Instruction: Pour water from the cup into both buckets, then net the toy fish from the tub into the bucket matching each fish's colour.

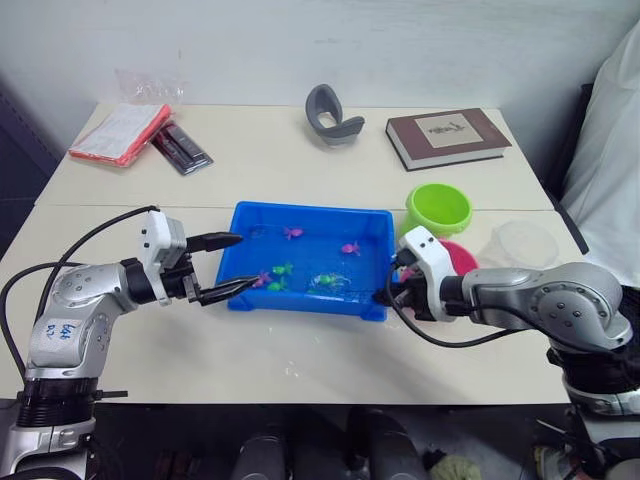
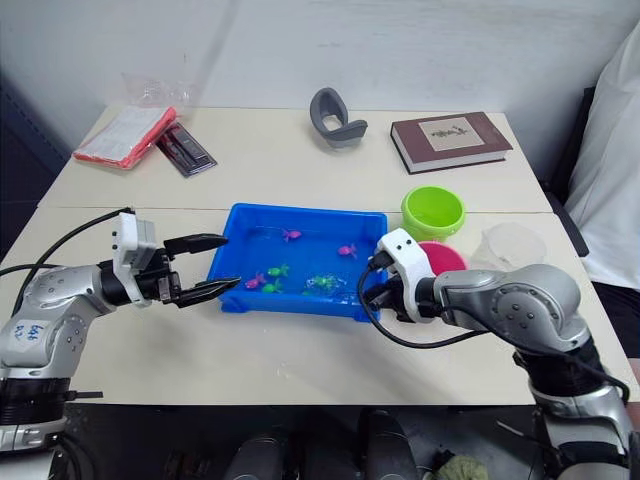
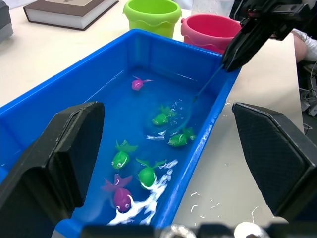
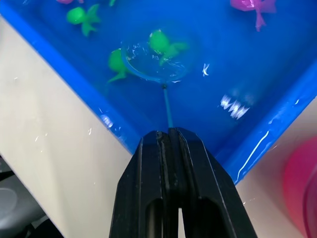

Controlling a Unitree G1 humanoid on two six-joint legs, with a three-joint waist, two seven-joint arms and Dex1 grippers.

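The tub [image 1: 372, 228] is a shallow bright blue tray with a raised rim, set mid-desk [image 1: 300, 170] and holding water. Tiny fish float in it — green fish [image 3: 120, 157] grouped toward the near long side, with one pink fish [image 3: 119, 193] among them at the tub's left end and two more pink ones apart toward the far side. The net [image 4: 157, 62] lies in the water, its thin hoop around or just over a pair of green fish; a slim stick runs from the hoop back over the tub's right near corner.

The right hand [image 1: 384, 295] sits at that corner, fingers pressed together and clamped on the stick's end, the forearm reaching in level from the right. The left hand [image 1: 226, 265] is at the tub's left end with its two fingers spread wide and nothing between them; the near fingertip pokes over the rim, the far one reaches just over the left rim.

Just right of the tub stands the green bucket [image 1: 439, 208], and beside it, nearer the robot, the pink bucket [image 3: 212, 31], partly behind the right wrist. The clear cup [image 1: 522, 243] stands right of the pink bucket. A book [image 1: 446, 136] lies at the desk's far side.
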